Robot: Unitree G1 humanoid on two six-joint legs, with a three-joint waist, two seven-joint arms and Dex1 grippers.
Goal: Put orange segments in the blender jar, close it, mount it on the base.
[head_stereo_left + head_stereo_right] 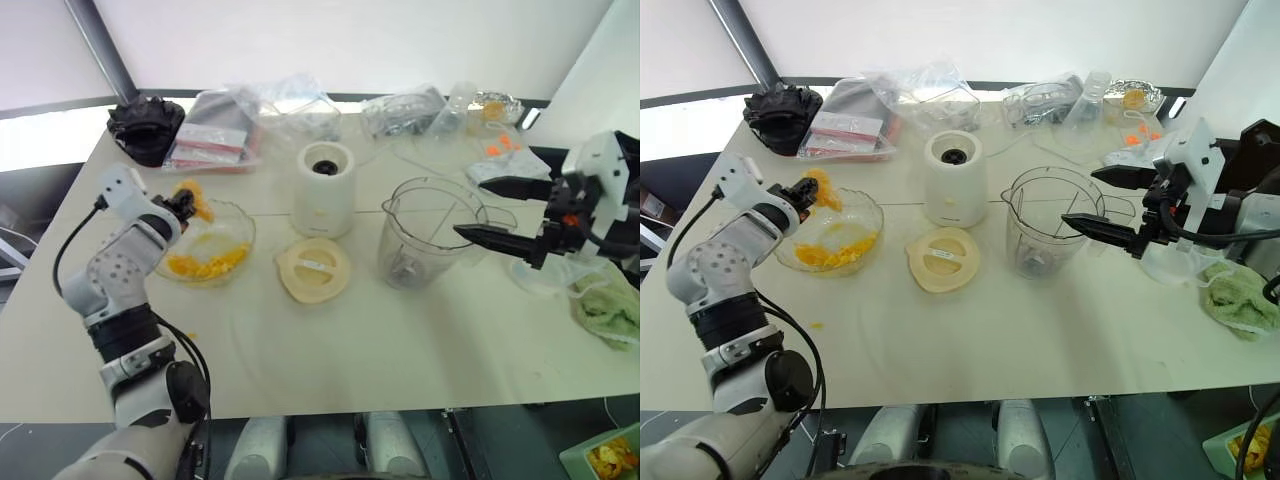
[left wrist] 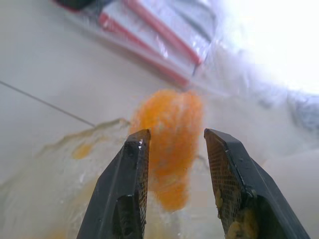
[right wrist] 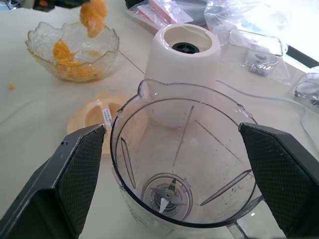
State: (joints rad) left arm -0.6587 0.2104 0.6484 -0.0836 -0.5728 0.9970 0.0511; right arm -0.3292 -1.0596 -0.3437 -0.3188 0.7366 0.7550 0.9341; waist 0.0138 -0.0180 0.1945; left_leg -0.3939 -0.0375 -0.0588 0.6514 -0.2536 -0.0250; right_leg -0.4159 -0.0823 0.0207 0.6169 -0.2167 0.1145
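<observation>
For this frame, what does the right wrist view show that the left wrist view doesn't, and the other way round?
Right wrist view: the blender jar, empty down to its blade, standing beyond the fingers of the open right gripper, with the base and the lid behind it. Left wrist view: the left gripper close up, with red-striped bags beyond. Shared: the orange segment that the left gripper holds, over the glass bowl.

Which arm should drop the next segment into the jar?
Left. Its gripper holds a segment above the bowl; the right gripper stands open beside the empty jar.
</observation>
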